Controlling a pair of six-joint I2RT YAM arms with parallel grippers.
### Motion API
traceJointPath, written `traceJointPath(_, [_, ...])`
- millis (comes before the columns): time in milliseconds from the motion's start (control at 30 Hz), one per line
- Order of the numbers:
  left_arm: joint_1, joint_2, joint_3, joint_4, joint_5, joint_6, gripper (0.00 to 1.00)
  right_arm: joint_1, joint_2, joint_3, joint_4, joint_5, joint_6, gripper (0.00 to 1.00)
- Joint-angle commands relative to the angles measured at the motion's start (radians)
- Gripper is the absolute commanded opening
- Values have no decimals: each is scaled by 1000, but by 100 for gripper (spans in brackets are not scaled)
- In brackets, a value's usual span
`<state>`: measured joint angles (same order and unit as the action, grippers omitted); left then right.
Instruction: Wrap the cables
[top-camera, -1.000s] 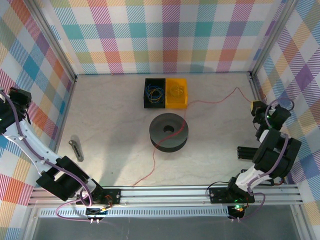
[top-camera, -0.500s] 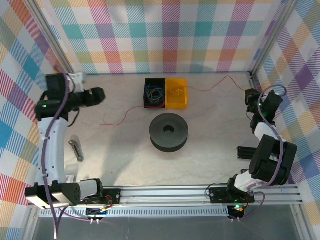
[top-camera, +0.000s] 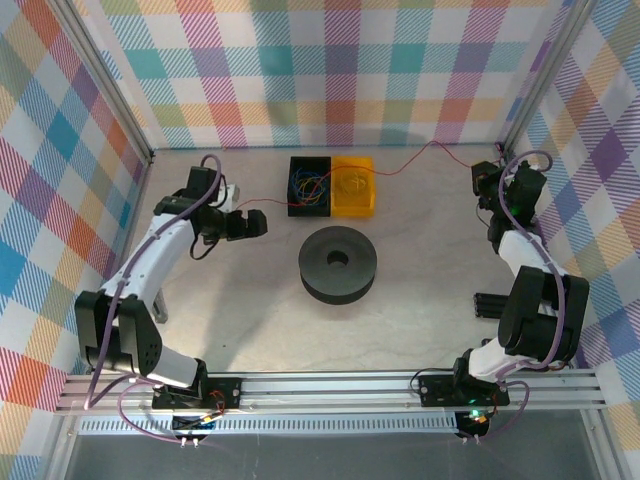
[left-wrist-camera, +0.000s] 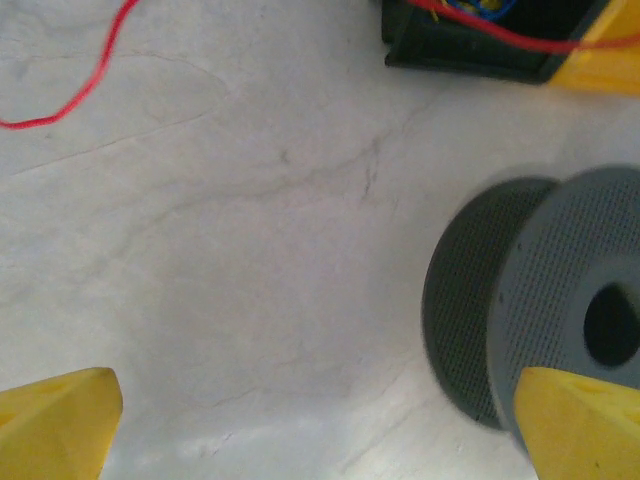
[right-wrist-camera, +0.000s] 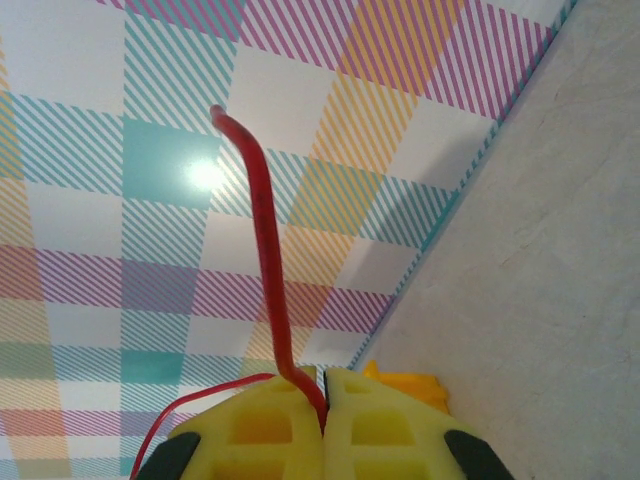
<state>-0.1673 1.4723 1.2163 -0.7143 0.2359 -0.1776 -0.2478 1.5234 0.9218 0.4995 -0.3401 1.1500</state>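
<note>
A long thin red cable (top-camera: 400, 165) runs from my right gripper (top-camera: 482, 180) at the back right, over the two bins, to a loose end (top-camera: 240, 208) on the table. My right gripper (right-wrist-camera: 322, 400) is shut on this cable, and a short stub sticks up past the fingers. My left gripper (top-camera: 252, 224) hovers left of the bins beside the loose end, open with nothing between its fingers (left-wrist-camera: 50, 425). The loose red end (left-wrist-camera: 80, 85) lies ahead of it. Blue and orange strands lie in the black bin (top-camera: 309, 186).
A grey spool (top-camera: 338, 263) lies flat mid-table, just right of my left gripper, seen as the spool (left-wrist-camera: 560, 300) in the left wrist view. A yellow bin (top-camera: 353, 186) adjoins the black one. A black block (top-camera: 490, 303) sits by the right arm. Plaid walls stand close behind my right gripper.
My left arm swung from the left wall toward the middle and its jaws opened. The right gripper carried the red cable toward the back corner, and the loose end slid to the left of the bins.
</note>
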Motion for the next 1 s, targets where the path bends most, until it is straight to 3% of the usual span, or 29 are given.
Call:
traceJointPath(0, [-5, 15, -78, 200, 76, -181, 100, 8, 6, -10, 10, 10, -32, 0])
traceJointPath(133, [-4, 29, -200, 424, 105, -362, 100, 10, 11, -15, 16, 2, -38, 0])
traceJointPath(467, [17, 78, -385, 923, 24, -785, 100, 11, 29, -19, 40, -17, -38, 0])
traceJointPath(700, [50, 156, -383, 1036, 4, -864, 100, 12, 27, -22, 43, -28, -43, 0])
traceJointPath(967, [158, 265, -393, 1064, 23, -894, 100, 13, 29, -18, 50, -37, -41, 0])
